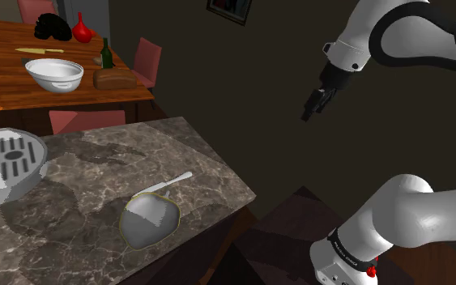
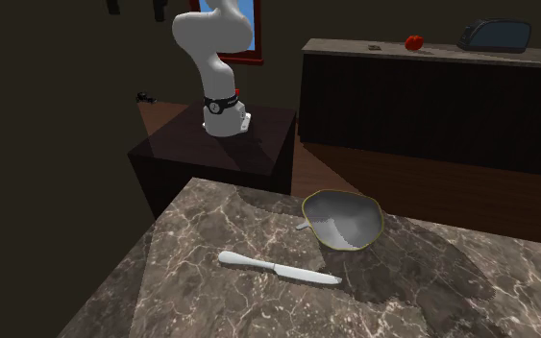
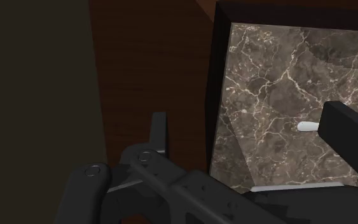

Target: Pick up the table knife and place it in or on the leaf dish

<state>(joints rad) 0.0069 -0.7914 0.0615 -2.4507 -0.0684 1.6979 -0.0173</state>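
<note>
Marble, dark brown with pale veins, tops the table (image 1: pixel 88 182). On it the white table knife (image 2: pixel 278 270) lies flat, near the table's edge on the shoulder view's right. Just beside it sits the leaf dish (image 2: pixel 343 219), grey inside with a yellowish rim. In the second exterior view a narrow strip of marble shows between the two, so they look apart. In the shoulder view the knife runs from the dish's far rim toward that view's upper right.

The white arm (image 1: pixel 416 40) carries the black end effector (image 1: pixel 310 109) high in the air, out beyond the table's edge and over the dark floor (image 1: pixel 274 235), well apart from both knife and dish. In the wrist view its fingers (image 3: pixel 349 137) stand wide apart, clasping nothing, and the knife's pale tip shows on the marble just beside one of them.

A grey slatted rack (image 1: pixel 3 158) sits on the table at the shoulder view's left. Beyond it a wooden table (image 1: pixel 7 81) holds a white bowl (image 1: pixel 54 74), a red vase (image 1: pixel 82 28) and a green bottle (image 1: pixel 106 53)
</note>
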